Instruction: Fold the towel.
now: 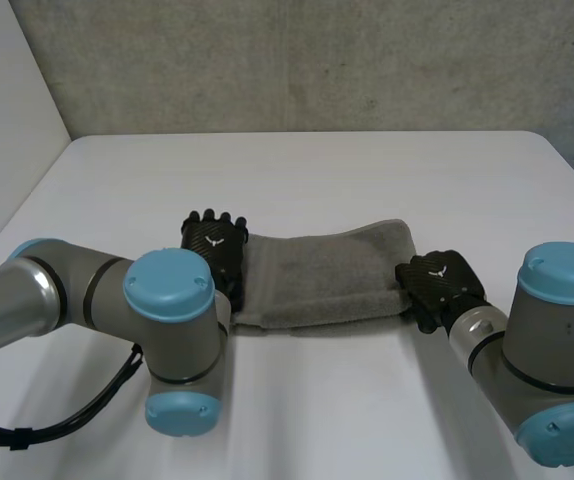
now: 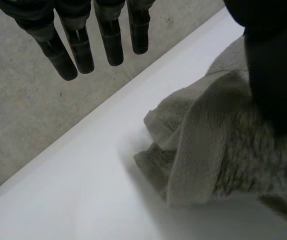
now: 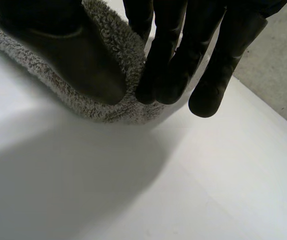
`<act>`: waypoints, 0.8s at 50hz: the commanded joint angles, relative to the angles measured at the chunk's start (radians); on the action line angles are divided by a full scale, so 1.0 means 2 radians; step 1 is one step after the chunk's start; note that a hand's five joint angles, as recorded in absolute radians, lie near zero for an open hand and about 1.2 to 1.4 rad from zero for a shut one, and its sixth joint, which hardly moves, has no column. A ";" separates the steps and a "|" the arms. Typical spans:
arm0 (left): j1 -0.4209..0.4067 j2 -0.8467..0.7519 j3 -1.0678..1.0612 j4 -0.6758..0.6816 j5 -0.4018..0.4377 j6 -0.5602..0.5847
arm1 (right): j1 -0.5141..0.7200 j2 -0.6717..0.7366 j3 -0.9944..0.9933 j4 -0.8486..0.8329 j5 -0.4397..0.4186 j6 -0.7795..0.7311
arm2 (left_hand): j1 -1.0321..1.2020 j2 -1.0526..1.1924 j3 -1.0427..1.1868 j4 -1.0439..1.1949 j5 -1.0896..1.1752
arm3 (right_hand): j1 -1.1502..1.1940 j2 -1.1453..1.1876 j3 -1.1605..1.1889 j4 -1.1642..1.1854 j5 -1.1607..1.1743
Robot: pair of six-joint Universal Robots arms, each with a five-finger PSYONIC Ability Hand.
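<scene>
Right hand (image 3: 168,60) pinches the towel (image 1: 327,272) at its right end, thumb against curled fingers; left hand (image 1: 214,245) sits at the other end, fingers straight, clear of the cloth. Towel lies on the white surface (image 1: 297,180), long axis running hand to hand, grey, doubled lengthwise, left end rumpled.

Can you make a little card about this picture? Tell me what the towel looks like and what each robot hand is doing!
thing: a grey towel, lying as a long band across the white table
left robot hand: at the towel's left end, open, its fingers straight and off the cloth
right robot hand: at the towel's right end, pinching the edge between thumb and fingers
towel's left end: bunched up in loose folds
</scene>
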State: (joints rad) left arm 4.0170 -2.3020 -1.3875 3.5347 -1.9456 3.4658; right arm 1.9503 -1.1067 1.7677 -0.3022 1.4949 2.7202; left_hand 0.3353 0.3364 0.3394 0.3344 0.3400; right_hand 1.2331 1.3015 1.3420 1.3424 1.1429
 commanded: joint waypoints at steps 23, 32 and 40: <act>0.088 0.175 -0.136 0.004 0.008 -0.011 | 0.178 0.082 -0.229 0.021 -0.089 -0.228 | -0.070 -0.070 -0.072 -0.069 -0.159 | 0.082 0.047 0.027 0.027 0.039; 0.141 0.185 -0.150 -0.001 0.054 -0.074 | 0.191 0.153 -0.263 0.070 -0.177 -0.218 | -0.067 -0.067 -0.069 -0.066 -0.156 | 0.082 0.047 0.027 0.027 0.039; 0.138 0.183 -0.139 0.002 0.076 -0.076 | 0.181 0.057 -0.231 0.042 -0.146 -0.061 | -0.067 -0.067 -0.069 -0.066 -0.156 | -0.458 -0.492 -0.512 -0.512 -0.500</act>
State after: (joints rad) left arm 4.3047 -1.9311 -1.6845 3.5343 -1.8246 3.3167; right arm 2.3331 -0.8185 1.2435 -0.1741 1.1440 2.3425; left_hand 0.2807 0.2706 0.2603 0.2808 0.2387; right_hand 0.8729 0.8844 0.8962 0.8949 0.7033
